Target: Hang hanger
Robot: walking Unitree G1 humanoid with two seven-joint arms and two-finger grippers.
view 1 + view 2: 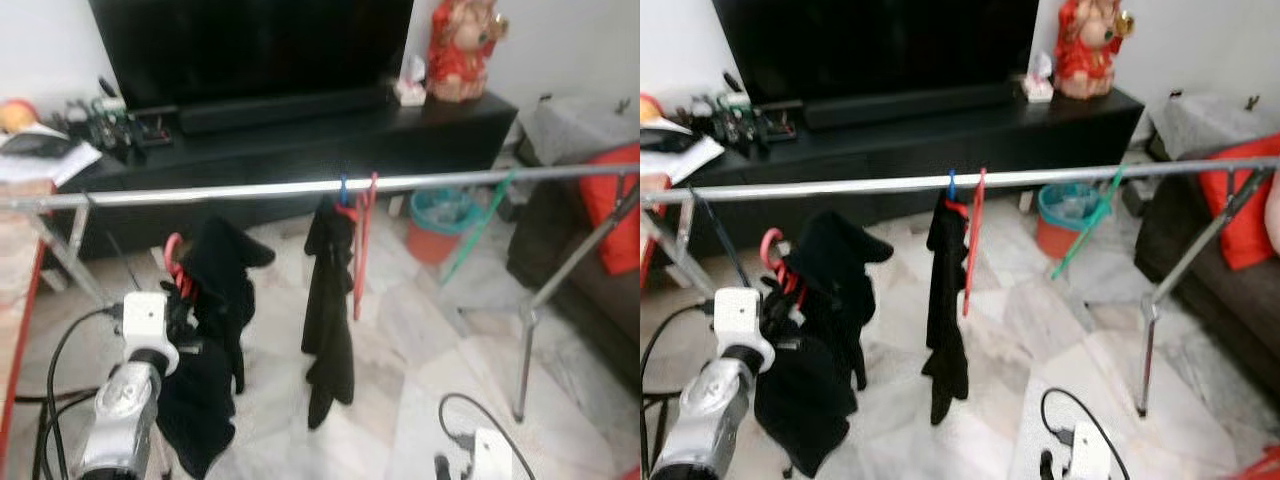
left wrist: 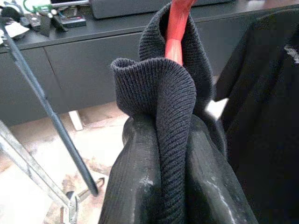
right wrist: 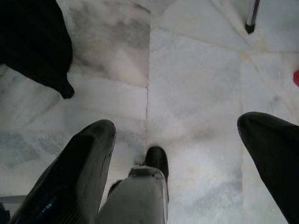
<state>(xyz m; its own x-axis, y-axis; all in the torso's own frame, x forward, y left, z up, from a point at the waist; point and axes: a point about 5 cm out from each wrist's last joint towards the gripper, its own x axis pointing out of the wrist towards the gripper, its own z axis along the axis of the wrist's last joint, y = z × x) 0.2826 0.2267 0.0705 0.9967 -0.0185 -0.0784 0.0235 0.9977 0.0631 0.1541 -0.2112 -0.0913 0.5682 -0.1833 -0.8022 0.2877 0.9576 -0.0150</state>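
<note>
1. Silver rail (image 1: pixel 1060 176) spans the scene left to right, with a stand leg (image 1: pixel 1150 330) at right.
2. Dark garment (image 1: pixel 945 300) and red hanger (image 1: pixel 974 235) hang mid-rail, side by side.
3. Left claw (image 1: pixel 775 300), near left, below the rail, closed on a red-hooked hanger (image 1: pixel 775 258) carrying a black garment (image 1: pixel 825 330).
4. Black TV cabinet (image 1: pixel 940 140) far; red figurine (image 1: pixel 1085 45) on its right end.

Both eye views look forward and down from head height; the clothes rail (image 1: pixel 300 188) crosses mid-frame, the TV cabinet (image 1: pixel 940 135) lies across the upper frame, and both share this scene. Left wrist view sits very close behind the black garment (image 2: pixel 163 140) on the red hanger (image 2: pixel 175 32). Right wrist view faces straight down at the marble floor (image 3: pixel 196 84)
</note>
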